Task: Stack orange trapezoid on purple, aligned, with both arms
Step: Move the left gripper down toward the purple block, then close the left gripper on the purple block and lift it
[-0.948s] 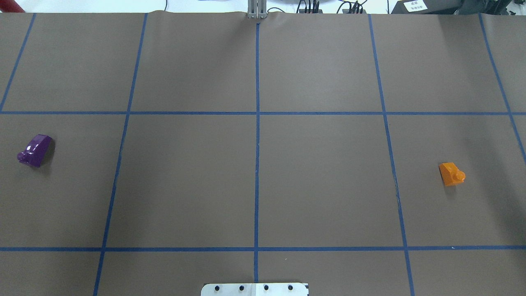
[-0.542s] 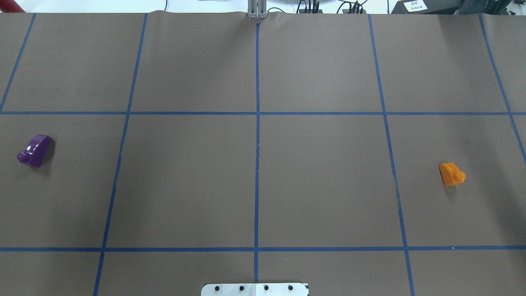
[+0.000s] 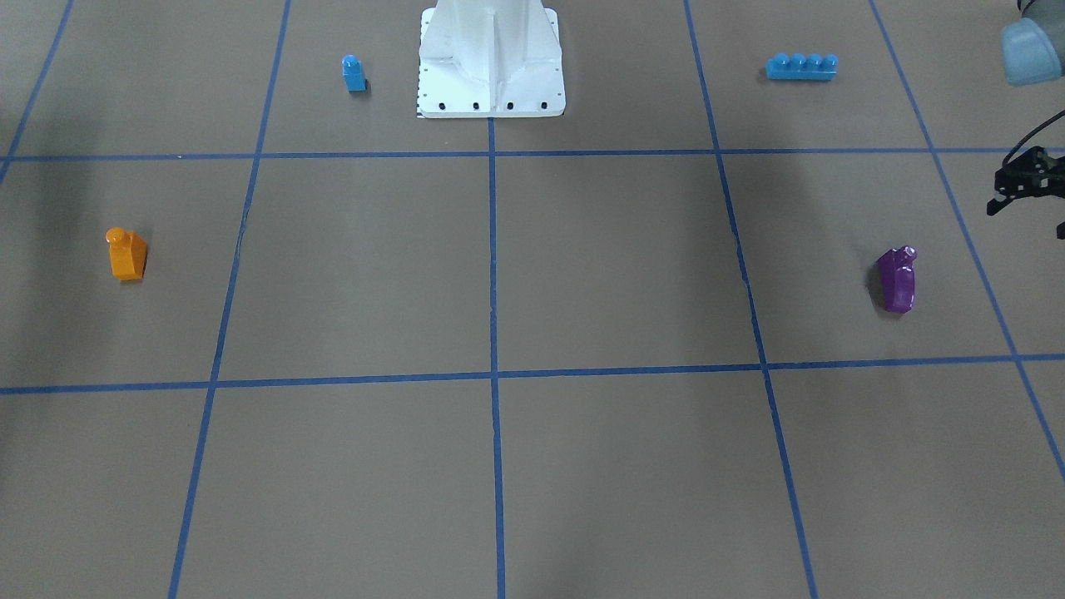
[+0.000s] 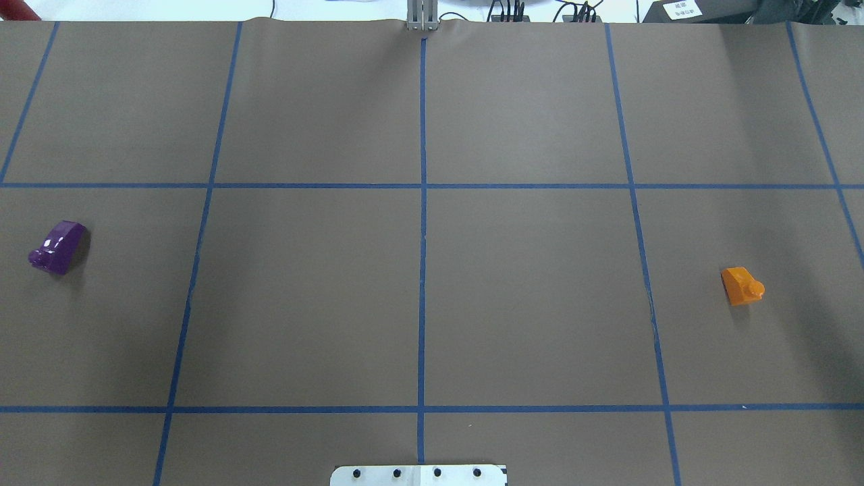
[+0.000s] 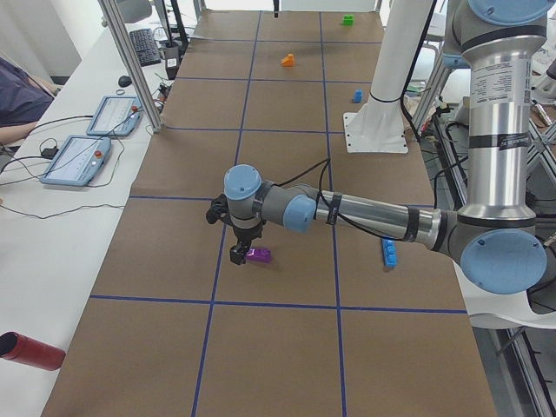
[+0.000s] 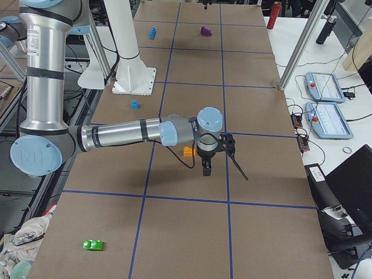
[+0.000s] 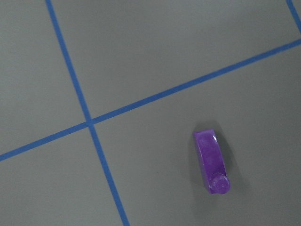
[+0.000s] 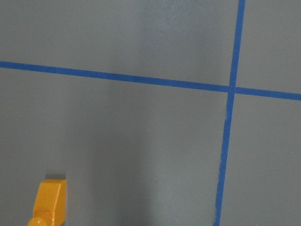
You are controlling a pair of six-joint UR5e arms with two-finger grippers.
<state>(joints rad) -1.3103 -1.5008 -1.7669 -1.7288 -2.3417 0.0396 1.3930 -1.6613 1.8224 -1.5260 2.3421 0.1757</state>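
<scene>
The orange trapezoid (image 4: 742, 286) lies on the brown mat at the right; it also shows in the front view (image 3: 126, 254) and at the bottom left of the right wrist view (image 8: 49, 202). The purple block (image 4: 59, 247) lies at the far left, seen also in the front view (image 3: 897, 279) and the left wrist view (image 7: 214, 162). My left gripper (image 5: 239, 254) hovers beside the purple block (image 5: 258, 254); only part of it shows at the front view's edge (image 3: 1027, 179). My right gripper (image 6: 206, 165) hovers just past the orange block (image 6: 188, 151). The left gripper is open; I cannot tell whether the right one is open or shut.
A small blue single-stud block (image 3: 354, 73) and a long blue brick (image 3: 801, 66) lie either side of the white robot base (image 3: 491, 91). A green block (image 6: 93, 244) sits at the mat's right end. A red cylinder (image 5: 30, 351) lies at the left end.
</scene>
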